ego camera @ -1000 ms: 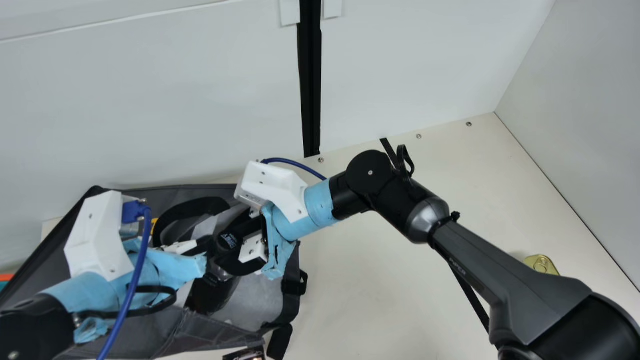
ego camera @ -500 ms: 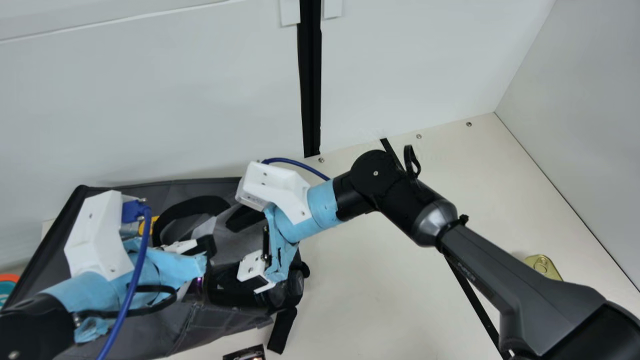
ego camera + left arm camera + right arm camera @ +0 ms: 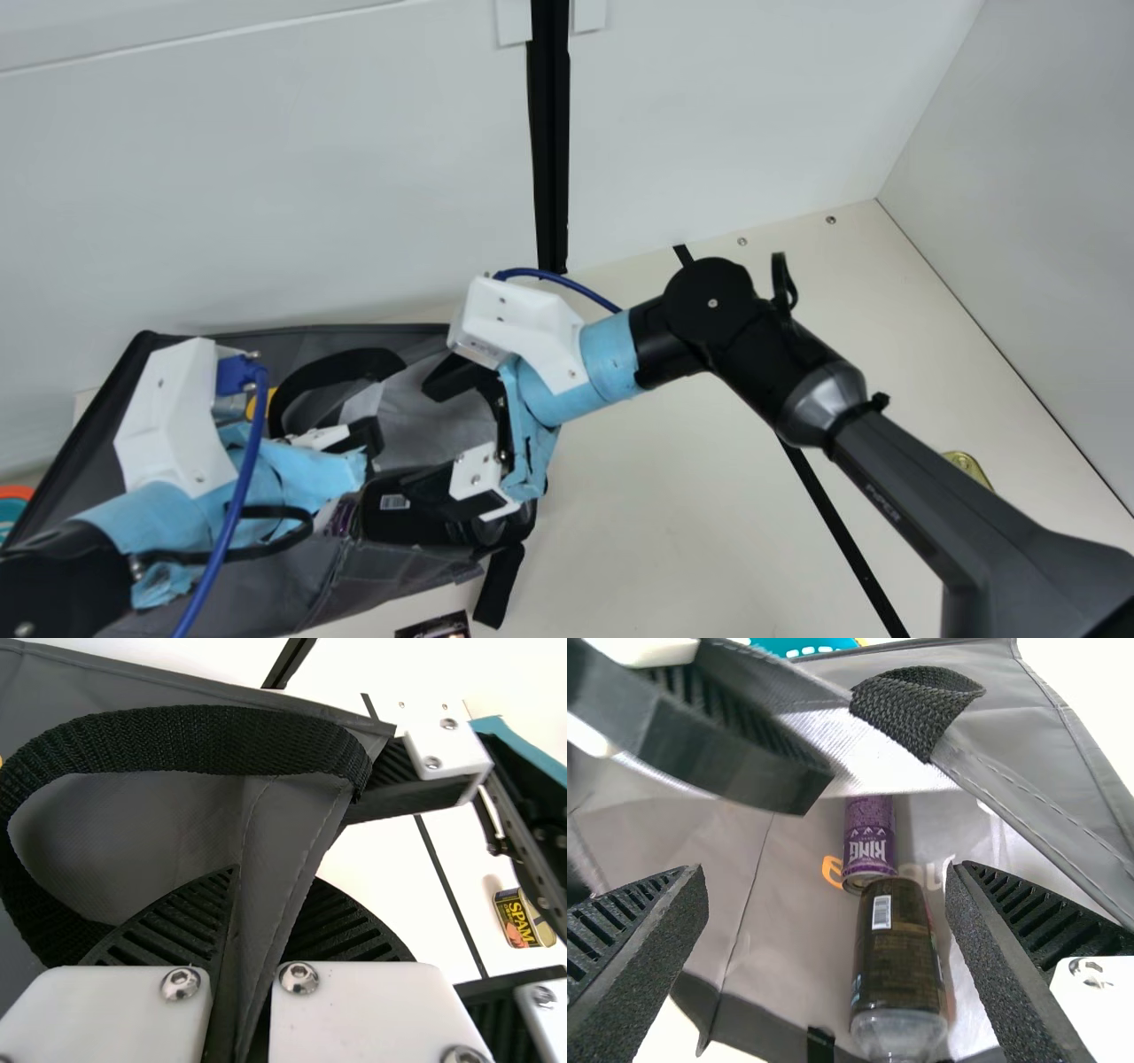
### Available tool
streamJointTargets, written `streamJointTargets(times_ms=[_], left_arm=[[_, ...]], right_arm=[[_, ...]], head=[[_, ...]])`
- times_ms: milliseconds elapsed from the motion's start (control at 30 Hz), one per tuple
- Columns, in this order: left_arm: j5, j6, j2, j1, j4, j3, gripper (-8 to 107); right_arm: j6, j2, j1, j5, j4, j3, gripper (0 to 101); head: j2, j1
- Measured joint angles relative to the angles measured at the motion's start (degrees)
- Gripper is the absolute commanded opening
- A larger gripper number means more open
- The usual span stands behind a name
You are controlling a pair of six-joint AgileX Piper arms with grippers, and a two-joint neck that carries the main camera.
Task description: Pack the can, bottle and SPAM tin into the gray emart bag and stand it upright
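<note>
1. the bottle [image 3: 897,948] is prob. being put at most risk: it's lying on its side in the bag [image 3: 266,589], cap end by the mouth, so w/ a tug or tilt it could be rolling out.
2. the left gripper [image 3: 252,921] is being held clenched on a fold of the bag's cloth; if the bag is being hauled up by that alone, the fold might be slipping free b/c the load is being put on one small pinch.
3. the right gripper [image 3: 826,895] is being held w/ fingers spread, nothing grasped, bottle showing b/w them; the handle [image 3: 204,726] is looping nearby, so a finger could be getting snagged.
4. the can [image 3: 870,842] is lying deeper in, end to end w/ the bottle; if the bottle is being shoved, the can could be getting jammed.
5. the spam tin [image 3: 523,920] is sitting outside on the table [image 3: 673,496], well apart from the bag; if the bag is being raised too soon, it's being missed.
6. pose: the left arm is being angled in low from main view's bottom left; the right arm is being slanted in from the right, wrist bent, gripper aimed at the mouth. a knock is being risked, the wrists being near.
</note>
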State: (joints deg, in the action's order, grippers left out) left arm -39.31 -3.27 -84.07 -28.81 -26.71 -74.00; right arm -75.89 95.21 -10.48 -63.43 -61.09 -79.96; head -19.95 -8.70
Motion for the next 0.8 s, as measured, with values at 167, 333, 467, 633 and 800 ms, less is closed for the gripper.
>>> streamJointTargets(times_ms=[167, 333, 467, 633, 800], left_arm=[[0.00, 0.00, 0.00, 0.00, 0.00, 0.00, -8], [0.00, 0.00, 0.00, 0.00, 0.00, 0.00, -8], [0.00, 0.00, 0.00, 0.00, 0.00, 0.00, -8], [0.00, 0.00, 0.00, 0.00, 0.00, 0.00, -8], [0.00, 0.00, 0.00, 0.00, 0.00, 0.00, -8]], right_arm=[[-0.29, -1.96, 2.15, -1.54, 0.08, 0.76, 95], [-0.73, -3.91, 4.79, -3.53, 0.15, 0.96, 95], [-0.99, -5.35, 7.35, -5.57, 0.29, 0.91, 95], [-1.65, -6.87, 9.70, -6.52, 0.22, 1.39, 95], [-2.14, -8.71, 11.67, -6.63, 0.32, 2.64, 95]], head=[[0.09, 0.00], [0.00, 0.00], [0.00, 0.00], [0.00, 0.00], [0.00, 0.00]])
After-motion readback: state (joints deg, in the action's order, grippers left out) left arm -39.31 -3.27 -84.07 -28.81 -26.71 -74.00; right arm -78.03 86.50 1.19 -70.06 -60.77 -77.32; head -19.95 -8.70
